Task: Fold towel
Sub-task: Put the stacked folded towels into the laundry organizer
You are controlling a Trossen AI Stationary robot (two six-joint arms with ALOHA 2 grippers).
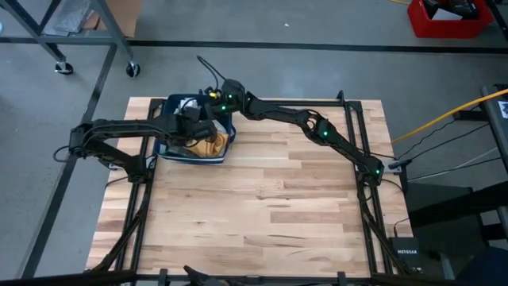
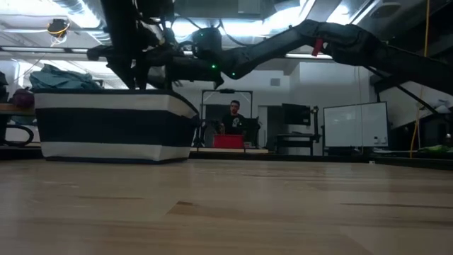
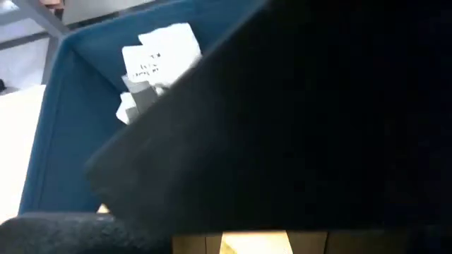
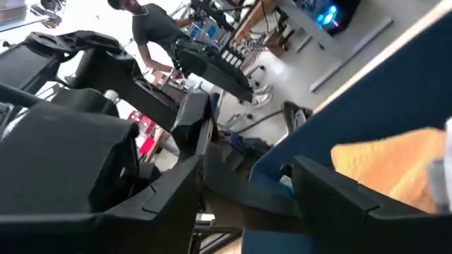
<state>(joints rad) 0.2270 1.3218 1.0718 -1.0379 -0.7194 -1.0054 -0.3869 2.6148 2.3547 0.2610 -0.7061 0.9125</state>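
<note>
Both arms crowd over the striped bin (image 1: 190, 131) at the bench's (image 1: 262, 206) far-left corner. Orange towel (image 1: 211, 144) sits inside, mostly covered by the left gripper (image 1: 198, 131). Right gripper (image 1: 216, 97) hangs above the bin's back rim. Both sets of jaws are part open; left wrist view is mostly blocked by something dark.

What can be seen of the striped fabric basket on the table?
The basket is a soft-sided bin with broad navy and white bands outside and a blue lining. It stands upright at the table's far left part. An orange-tan towel lies inside it, along with something white bearing a printed label. Both arms reach over its open top: the left gripper and the right gripper hang above or just inside it; whether either touches the basket cannot be told.
</note>
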